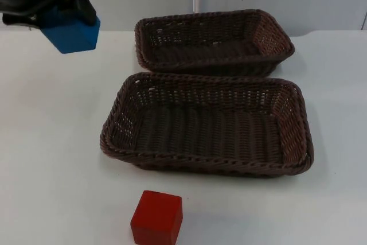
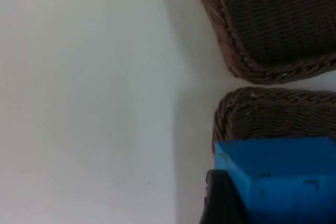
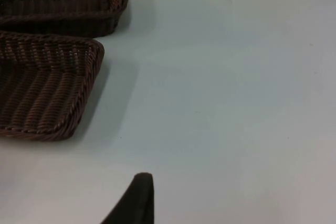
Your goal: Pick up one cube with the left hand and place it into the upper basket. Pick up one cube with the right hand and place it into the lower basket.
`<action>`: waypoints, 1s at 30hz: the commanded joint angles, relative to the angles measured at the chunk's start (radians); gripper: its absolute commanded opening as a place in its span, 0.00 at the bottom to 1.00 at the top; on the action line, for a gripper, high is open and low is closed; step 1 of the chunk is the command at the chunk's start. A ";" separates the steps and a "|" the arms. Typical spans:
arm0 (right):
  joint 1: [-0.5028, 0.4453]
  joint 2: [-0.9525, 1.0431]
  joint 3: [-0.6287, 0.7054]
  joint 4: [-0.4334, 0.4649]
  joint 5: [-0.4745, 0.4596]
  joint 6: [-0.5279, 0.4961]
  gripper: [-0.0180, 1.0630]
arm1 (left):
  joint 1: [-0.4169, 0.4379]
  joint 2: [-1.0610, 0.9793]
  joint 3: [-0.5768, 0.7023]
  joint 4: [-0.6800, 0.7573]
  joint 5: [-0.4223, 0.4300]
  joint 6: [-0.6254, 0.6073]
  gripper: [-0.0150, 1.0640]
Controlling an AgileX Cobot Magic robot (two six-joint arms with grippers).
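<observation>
bright even light, soft shadows, slight blur

White table [image 1: 51,142], flat, w/ grey wall at far edge. On it: two brown woven baskets, one behind the other. Far basket [image 1: 212,41] near the wall, near basket [image 1: 209,124] just in front, rims close together, can't tell if touching. Both w/ nothing inside. Red cube [image 1: 156,217] on table at front edge, just in front of near basket's left part, not touching it.
</observation>
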 commanded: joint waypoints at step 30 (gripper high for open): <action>-0.005 -0.004 0.007 -0.004 -0.007 -0.001 0.99 | -0.139 0.480 -0.671 -0.026 0.125 0.116 0.01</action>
